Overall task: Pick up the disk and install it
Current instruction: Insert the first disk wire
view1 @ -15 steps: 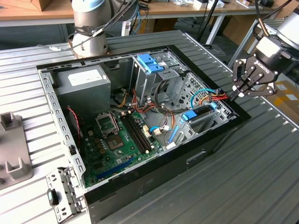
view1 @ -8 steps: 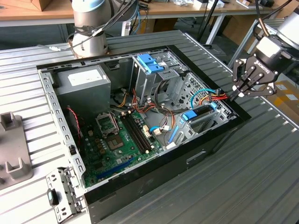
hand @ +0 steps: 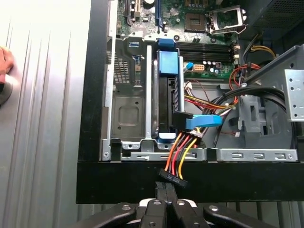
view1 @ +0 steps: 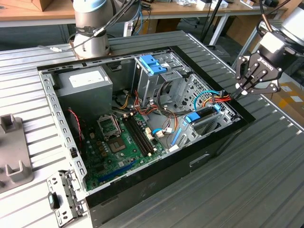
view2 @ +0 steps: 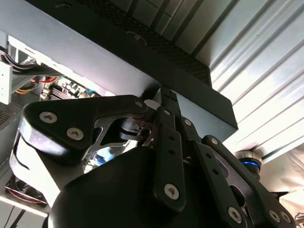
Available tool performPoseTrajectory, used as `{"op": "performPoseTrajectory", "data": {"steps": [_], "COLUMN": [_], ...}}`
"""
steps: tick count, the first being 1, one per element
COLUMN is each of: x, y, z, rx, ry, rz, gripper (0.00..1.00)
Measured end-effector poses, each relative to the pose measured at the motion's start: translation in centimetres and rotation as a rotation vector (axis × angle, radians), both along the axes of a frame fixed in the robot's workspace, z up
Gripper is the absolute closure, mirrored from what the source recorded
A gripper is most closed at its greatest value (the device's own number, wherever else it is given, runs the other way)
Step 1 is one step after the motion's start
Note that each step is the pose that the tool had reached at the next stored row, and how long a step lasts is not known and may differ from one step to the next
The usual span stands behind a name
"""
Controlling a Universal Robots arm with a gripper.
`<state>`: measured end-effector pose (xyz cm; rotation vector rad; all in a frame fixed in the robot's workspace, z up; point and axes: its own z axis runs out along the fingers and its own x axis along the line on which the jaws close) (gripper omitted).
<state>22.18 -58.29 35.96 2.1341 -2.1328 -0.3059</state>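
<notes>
The disk (hand: 166,102), a dark flat drive with blue rails and a blue end tab, stands on edge in the low metal bay at the case's front corner. The exterior view shows the disk (view1: 203,115) near the case's right wall. My gripper (view1: 241,93) hangs just outside that wall, with its fingers together. In the first wrist view the gripper (hand: 165,190) has the black connector (hand: 172,176) of a red, orange and yellow wire bundle at its tips, seemingly pinched. The second wrist view has the gripper (view2: 166,97) close to the black case wall (view2: 142,61).
The open computer case (view1: 156,185) lies on a ribbed metal table. Inside are a motherboard (view1: 118,142), a power supply (view1: 85,83) and a tall cage with a blue latch (view1: 153,64). A blue plug (hand: 204,121) lies beside the disk. A person's hand (hand: 3,64) rests on the table.
</notes>
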Motion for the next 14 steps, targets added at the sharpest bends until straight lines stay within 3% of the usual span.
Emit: {"op": "performPoseTrajectory", "data": {"steps": [2,6,14], "x": [-0.01,-0.15,-0.96], "y": [0.36,0.4,0.01], "z": [-0.01,-0.01,-0.01], "rx": [0.0002,0.0,0.0001], "ry": [0.0001,0.0,0.0], "rz": [0.0,0.0,0.0], "gripper": [0.9,0.9,0.9]}}
